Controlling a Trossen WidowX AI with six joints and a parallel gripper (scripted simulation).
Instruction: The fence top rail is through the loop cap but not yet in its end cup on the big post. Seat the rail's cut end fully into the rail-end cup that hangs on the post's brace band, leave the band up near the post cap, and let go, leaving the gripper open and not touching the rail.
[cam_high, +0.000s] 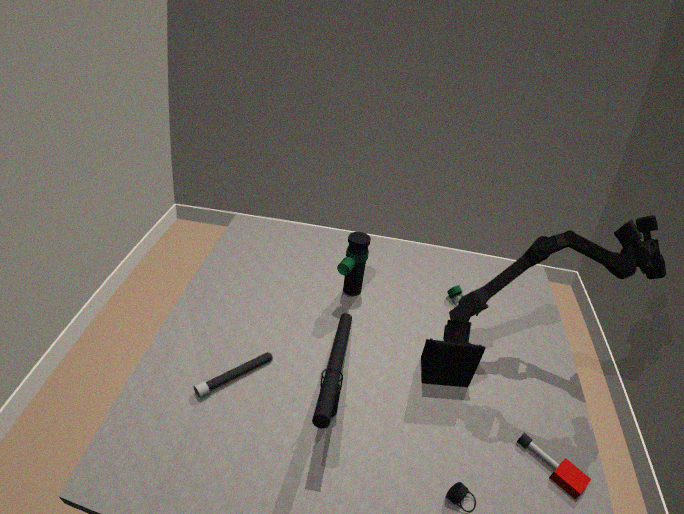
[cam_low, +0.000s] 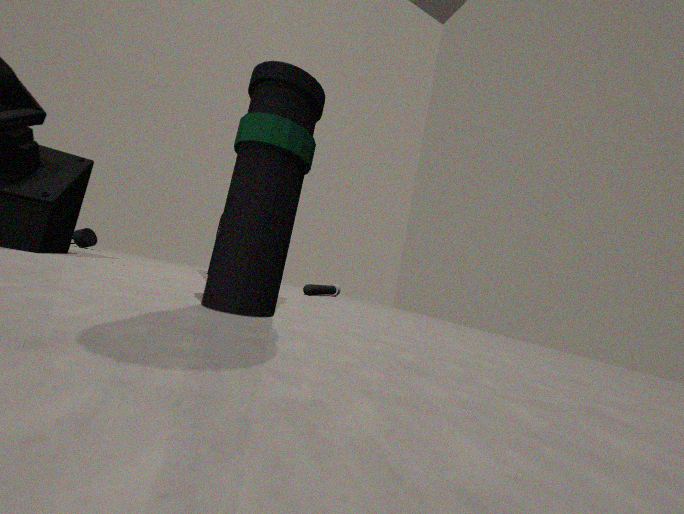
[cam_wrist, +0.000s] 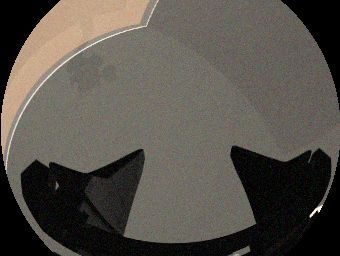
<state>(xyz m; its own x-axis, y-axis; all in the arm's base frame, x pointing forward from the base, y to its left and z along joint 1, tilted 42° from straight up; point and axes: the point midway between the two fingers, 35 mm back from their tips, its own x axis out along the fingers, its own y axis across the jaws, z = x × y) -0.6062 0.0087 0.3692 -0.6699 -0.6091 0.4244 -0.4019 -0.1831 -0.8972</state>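
Note:
The big post (cam_high: 352, 279) (cam_low: 251, 232) stands upright, its cap (cam_high: 359, 238) (cam_low: 287, 82) on top. The green brace band (cam_high: 362, 256) (cam_low: 273, 131) sits just below the cap. The green rail-end cup (cam_high: 345, 266) hangs on its near-left side. The long black rail (cam_high: 339, 345) runs through the loop cap; its far end is short of the cup, with a gap between. In the exterior view the cup and most or all of the rail are hidden. My gripper (cam_wrist: 189, 153) is open and empty, raised far right of the rail, clear of it.
A dark rod with a white end (cam_high: 232, 373) lies left of the rail. The arm's base (cam_high: 452, 363) (cam_low: 27, 221) stands right of it. A small green-capped piece (cam_high: 454, 291) lies behind the base. A red block with a handle (cam_high: 570, 477) and a black looped cap (cam_high: 458, 492) lie front right.

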